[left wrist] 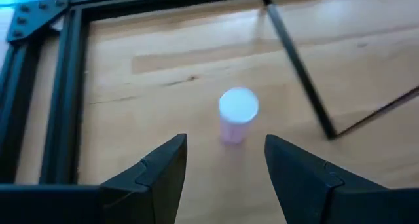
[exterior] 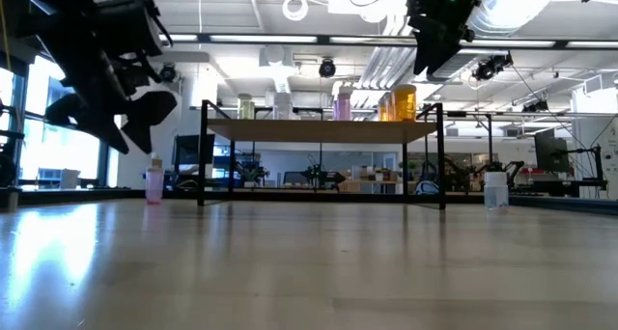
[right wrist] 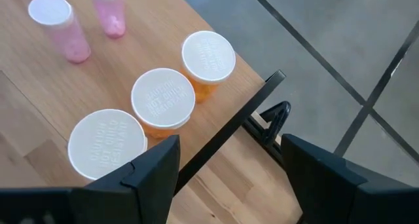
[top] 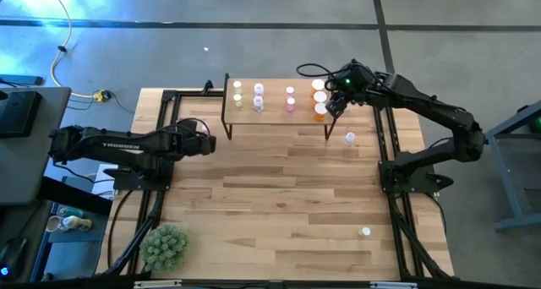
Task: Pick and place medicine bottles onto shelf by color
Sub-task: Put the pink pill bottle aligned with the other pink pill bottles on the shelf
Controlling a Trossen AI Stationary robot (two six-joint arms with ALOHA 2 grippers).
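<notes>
The shelf (top: 275, 118) stands at the table's far middle. On it stand yellow-green (top: 237, 92), lavender (top: 259, 96), pink (top: 290, 98) and three orange bottles (right wrist: 163, 99), all upright on their bases. My right gripper (right wrist: 229, 178) hovers open above the shelf's right end, just beside the orange bottles and touching nothing. My left gripper (left wrist: 226, 165) is open and low over the table, left of the shelf. A pink bottle with a white cap (left wrist: 237, 116) stands upright just ahead of its fingers, untouched. It also shows in the low view as the pink bottle (exterior: 154, 183).
A pale bottle (top: 350, 138) stands on the table by the shelf's right legs, and a yellow-green one (top: 364, 232) stands near the front right. A spiky green plant (top: 165, 245) sits at the front left. Black frame rails (top: 161, 111) border both table sides.
</notes>
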